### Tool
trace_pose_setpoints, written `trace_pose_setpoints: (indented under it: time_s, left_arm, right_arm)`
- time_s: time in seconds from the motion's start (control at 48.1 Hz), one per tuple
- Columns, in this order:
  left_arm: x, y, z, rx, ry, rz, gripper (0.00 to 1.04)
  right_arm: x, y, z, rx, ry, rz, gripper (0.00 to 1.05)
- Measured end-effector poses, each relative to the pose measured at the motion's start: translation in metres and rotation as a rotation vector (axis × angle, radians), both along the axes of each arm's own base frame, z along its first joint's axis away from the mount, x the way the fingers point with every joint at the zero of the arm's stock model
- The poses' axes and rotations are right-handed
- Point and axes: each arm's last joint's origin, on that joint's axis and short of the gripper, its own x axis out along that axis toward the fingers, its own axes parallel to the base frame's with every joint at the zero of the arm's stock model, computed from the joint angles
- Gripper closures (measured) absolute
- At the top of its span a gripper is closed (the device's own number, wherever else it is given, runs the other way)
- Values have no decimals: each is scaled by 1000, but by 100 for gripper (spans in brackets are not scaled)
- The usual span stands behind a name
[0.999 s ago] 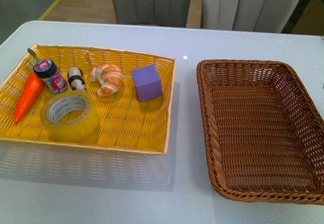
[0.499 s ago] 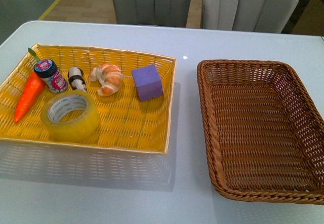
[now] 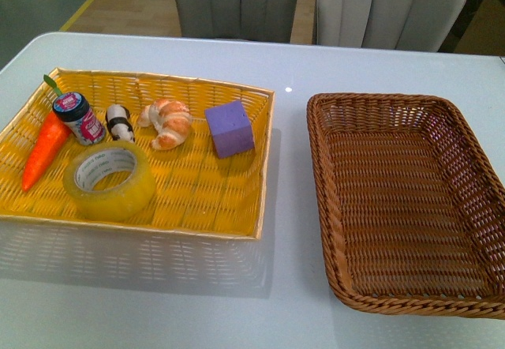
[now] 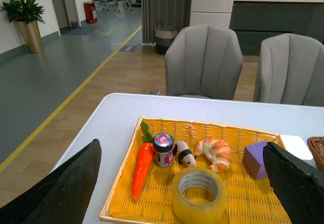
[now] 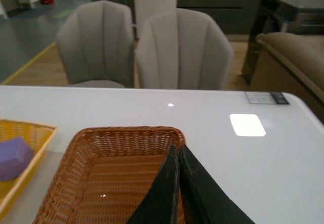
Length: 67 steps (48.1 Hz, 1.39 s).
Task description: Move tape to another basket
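The tape (image 3: pixel 109 180), a wide yellowish translucent roll with a white core, lies flat near the front left of the bright yellow tray (image 3: pixel 197 211). The left wrist view shows the tape (image 4: pixel 198 195) between and ahead of my left gripper (image 4: pixel 187 183), whose black fingers (image 4: pixel 71 188) stand wide open with nothing between them. The dark brown wicker basket (image 3: pixel 323 207) sits empty on the right. My right gripper (image 5: pixel 178 150) is shut and empty in front of the basket (image 5: pixel 126 133). Neither arm appears in the front view.
In the yellow tray with the tape lie an orange carrot (image 3: pixel 44 149), a small jar (image 3: pixel 79 118), a black-and-white panda figure (image 3: pixel 119 122), a croissant (image 3: pixel 167 123) and a purple block (image 3: pixel 230 129). Two grey chairs (image 3: pixel 237 1) stand behind the white table (image 3: pixel 292 207).
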Motion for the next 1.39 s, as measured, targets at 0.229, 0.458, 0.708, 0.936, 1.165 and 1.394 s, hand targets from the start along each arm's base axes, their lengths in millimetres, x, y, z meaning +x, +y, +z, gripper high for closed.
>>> trace_pose_setpoints:
  time_s: [0.229, 0.458, 0.708, 0.936, 1.165, 1.394]
  left_arm:
    - [0, 0, 0, 0, 0, 0, 9]
    - [0, 0, 0, 0, 0, 0, 9]
    - [0, 0, 0, 0, 0, 0, 9]
    - [0, 0, 0, 0, 0, 0, 9]
    - [0, 0, 0, 0, 0, 0, 9]
    - [0, 0, 0, 0, 0, 0, 9]
  right_arm:
    - [-14, 7, 1, 0, -2, 23, 103]
    - [-28, 7, 8, -1, -24, 24, 103]
    - [-38, 7, 11, -1, -34, 24, 103]
    - [-47, 7, 12, -1, -40, 24, 103]
    - [-53, 7, 12, -1, -40, 24, 103]
    - [-57, 7, 12, -1, -40, 24, 103]
